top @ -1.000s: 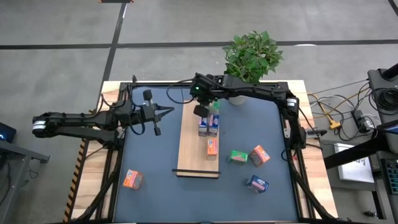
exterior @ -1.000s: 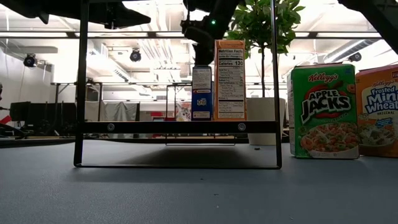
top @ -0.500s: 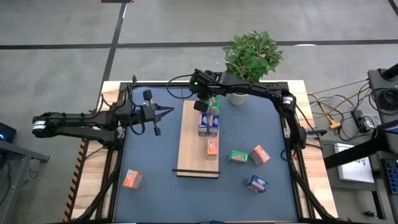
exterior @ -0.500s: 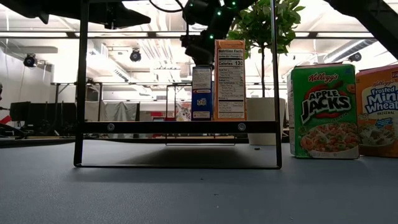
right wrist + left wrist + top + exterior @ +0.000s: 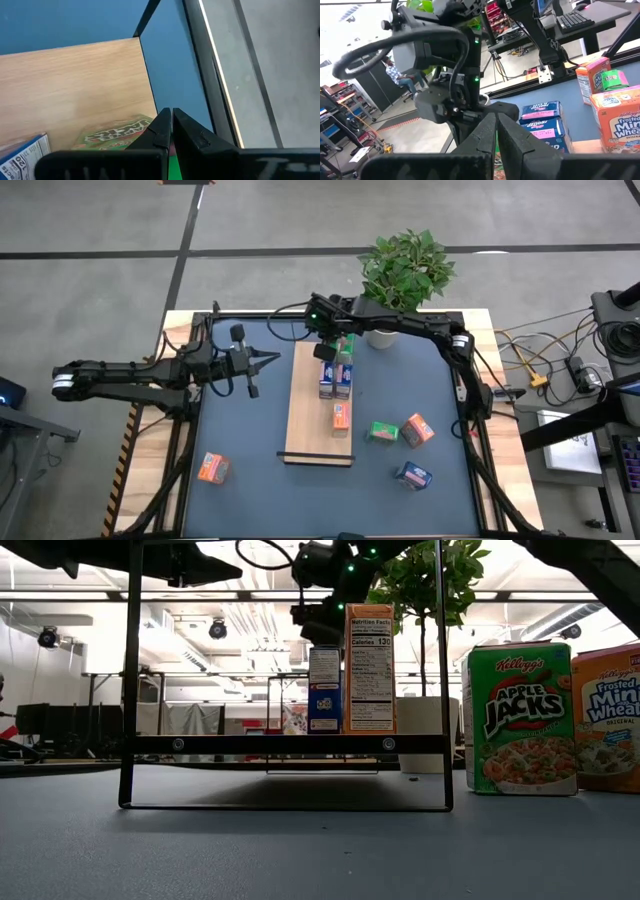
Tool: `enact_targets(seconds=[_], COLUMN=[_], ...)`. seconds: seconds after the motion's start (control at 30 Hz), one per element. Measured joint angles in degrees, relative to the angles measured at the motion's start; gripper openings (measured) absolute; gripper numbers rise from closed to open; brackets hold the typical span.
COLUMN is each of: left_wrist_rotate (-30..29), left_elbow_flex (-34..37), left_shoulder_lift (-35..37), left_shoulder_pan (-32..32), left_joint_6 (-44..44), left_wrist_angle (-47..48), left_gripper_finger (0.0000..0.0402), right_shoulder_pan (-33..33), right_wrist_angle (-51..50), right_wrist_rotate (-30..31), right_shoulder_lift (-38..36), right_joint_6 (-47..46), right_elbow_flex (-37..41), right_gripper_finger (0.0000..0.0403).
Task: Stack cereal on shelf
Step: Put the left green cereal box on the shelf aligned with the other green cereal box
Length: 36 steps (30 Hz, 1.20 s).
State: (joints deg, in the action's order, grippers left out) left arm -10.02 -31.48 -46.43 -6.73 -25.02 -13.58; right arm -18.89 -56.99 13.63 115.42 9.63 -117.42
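Right hand lowered slightly, closed above shelf, left hand closed, green box partly hidden

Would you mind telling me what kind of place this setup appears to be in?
Probably a robotics lab or workshop in an industrial hall: a bare concrete floor with painted lines, a desk with a keyboard beyond the table, and ceiling strip lights over open workbenches.

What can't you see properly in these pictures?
- High view: the right tool covers part of the green box at the far end of the shelf.
- High view: print on the blue box is too small to read.
- Low view: the orange box is cut off by the edge.
- Right wrist view: the tool's own fingers hide part of the green box.
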Motion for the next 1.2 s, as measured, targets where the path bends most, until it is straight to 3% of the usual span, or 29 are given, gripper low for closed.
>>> enact_targets(seconds=[0.6, 0.8, 1.2], left_wrist_rotate=[-0.02, 0.0, 0.02], left_elbow_flex=[0.0, 0.0, 0.0], left_shoulder_lift=[0.02, 0.02, 0.02], left_shoulder_pan=[0.0, 0.0, -0.01], left_joint_6=[0.0, 0.0, 0.0], left_wrist_angle=[-0.04, -0.04, -0.07], left_gripper_finger=[0.0, 0.0, 0.0], right_shoulder_pan=[0.87, 3.61, 4.26], right_wrist_angle=[-0.09, -0.03, -1.82], right_wrist_rotate=[-0.08, -4.65, -4.81], right_shoulder_lift=[-0.48, -1.66, -1.51], right_joint_6=[1.68, 1.87, 0.48], right_elbow_flex=[-1.29, -2.76, 0.89], right_gripper_finger=[0.0009, 0.0009, 0.0009])
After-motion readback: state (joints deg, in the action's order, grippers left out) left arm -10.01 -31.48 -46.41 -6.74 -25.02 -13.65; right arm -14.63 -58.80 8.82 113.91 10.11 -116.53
